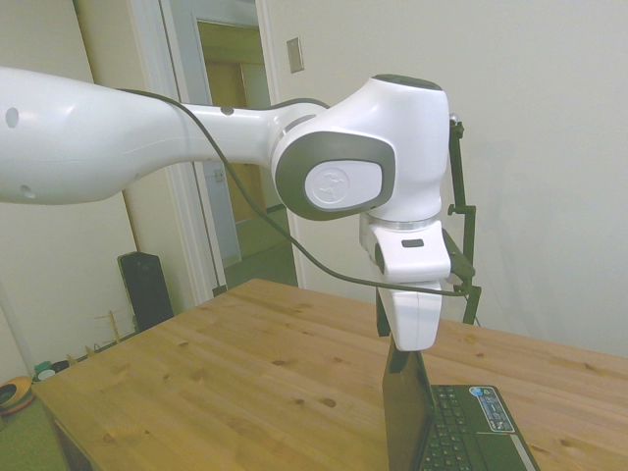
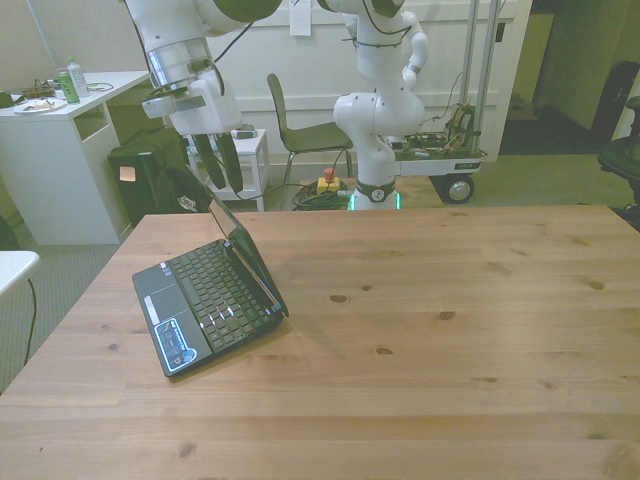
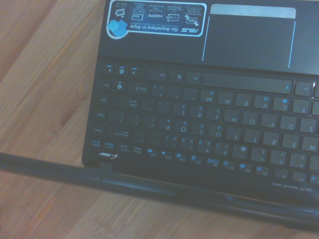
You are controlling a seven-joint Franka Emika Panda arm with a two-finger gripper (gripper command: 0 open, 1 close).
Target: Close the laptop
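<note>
the laptop [image 2: 210,300] is sitting open on the wooden counter [image 2: 420,330], over toward the front view's left edge and turned at an angle to the counter's edges. screen's tilted back a bit past upright, and in the side view you mostly get the thin edge of the lid [image 1: 404,412] with the keyboard spread out beside it. the pincer [image 2: 218,160] hangs right above the top edge of the lid, pointing down, with its two dark fingers [image 2: 229,158] a little apart, nothing between them. from the side view the white hand comes down onto the lid's top edge and looks like it's touching or just about touching, can't say for sure which. the wrist view looks straight down over the lid's edge [image 3: 164,191] onto the black keys [image 3: 209,129], the touchpad [image 3: 249,42] and the blue sticker [image 3: 154,19] on the palm rest, all a bit soft. behind the counter there's a chair [image 2: 300,130], a white desk [image 2: 60,150] with a green can [image 2: 64,82] on it, and another white robot arm [image 2: 385,100] on a cart.
</note>
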